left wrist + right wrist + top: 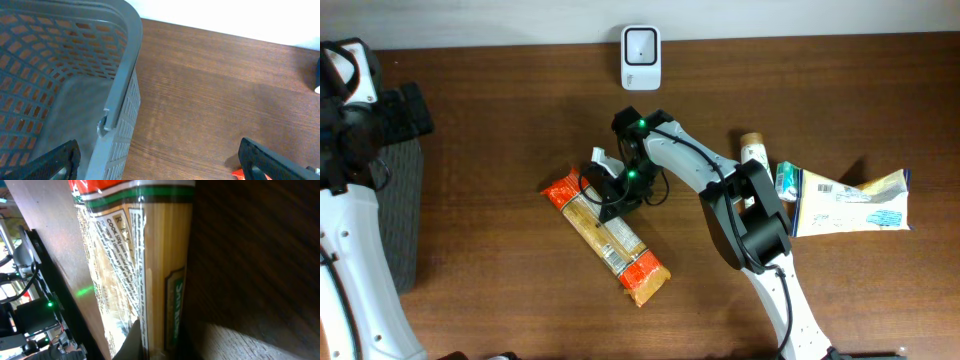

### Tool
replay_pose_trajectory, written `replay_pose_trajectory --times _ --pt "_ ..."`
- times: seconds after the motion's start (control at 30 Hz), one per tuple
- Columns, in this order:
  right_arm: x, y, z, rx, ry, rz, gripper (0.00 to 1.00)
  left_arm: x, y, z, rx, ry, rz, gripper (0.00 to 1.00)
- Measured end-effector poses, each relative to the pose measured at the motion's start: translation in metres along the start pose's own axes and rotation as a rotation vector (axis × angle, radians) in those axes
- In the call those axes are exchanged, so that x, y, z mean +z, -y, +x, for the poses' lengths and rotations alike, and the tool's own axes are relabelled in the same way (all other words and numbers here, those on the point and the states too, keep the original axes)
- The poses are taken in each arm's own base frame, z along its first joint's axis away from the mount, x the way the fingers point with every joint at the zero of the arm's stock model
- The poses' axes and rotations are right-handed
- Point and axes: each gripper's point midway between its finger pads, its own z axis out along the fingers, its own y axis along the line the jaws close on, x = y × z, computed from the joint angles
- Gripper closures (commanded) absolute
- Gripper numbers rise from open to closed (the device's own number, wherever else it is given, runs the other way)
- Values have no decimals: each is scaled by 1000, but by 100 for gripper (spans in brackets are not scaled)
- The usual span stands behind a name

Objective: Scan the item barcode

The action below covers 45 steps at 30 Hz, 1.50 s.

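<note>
The item is a long packet of spaghetti with orange ends, lying diagonally on the brown table. My right gripper reaches in from the right and is shut on the packet's upper part. In the right wrist view the packet runs up the middle of the frame, printed side to the left, and the gripper pinches its lower edge. A white barcode scanner stands at the back edge of the table. My left gripper hangs open and empty at the far left, beside the basket rim.
A grey mesh basket stands at the left edge under the left arm. To the right lie a white, blue and yellow bag, a small green-white packet and a capped bottle.
</note>
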Motion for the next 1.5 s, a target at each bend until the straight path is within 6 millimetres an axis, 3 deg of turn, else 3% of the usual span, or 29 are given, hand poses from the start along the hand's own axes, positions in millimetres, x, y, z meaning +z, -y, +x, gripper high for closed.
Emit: replay_pose_trajectory --times 0.17,0.3,0.43,0.53,0.6,0.67,0.73,0.83,0.97,1.17,1.3,1.33,1.37,1.5 --pt "-9 -2 9 48 -48 8 96 0 0 0 0 0 0 1" --pt "-34 8 17 80 -84 100 96 0 0 0 0 0 0 1" --pt "-86 35 20 180 -52 378 96 0 0 0 0 0 0 1" --pt "-142 51 35 320 1 714 96 0 0 0 0 0 0 1" --pt "-163 55 45 372 18 857 96 0 0 0 0 0 0 1" --pt "-171 58 46 393 38 955 96 0 0 0 0 0 0 1" --pt "-166 58 40 383 56 1002 96 0 0 0 0 0 0 1" --pt "-138 54 27 340 61 1042 96 0 0 0 0 0 0 1" --pt "-100 58 27 313 -6 1060 96 0 0 0 0 0 0 1" --pt "-91 53 27 295 -19 1046 89 0 0 0 0 0 0 1" --pt "-85 51 28 274 -45 1010 69 0 0 0 0 0 0 1" --pt "-81 50 30 269 -63 994 49 0 0 0 0 0 0 1" --pt "-78 49 32 259 -81 983 41 0 0 0 0 0 0 1" --pt "-70 48 37 233 -130 962 37 0 0 0 0 0 0 1"
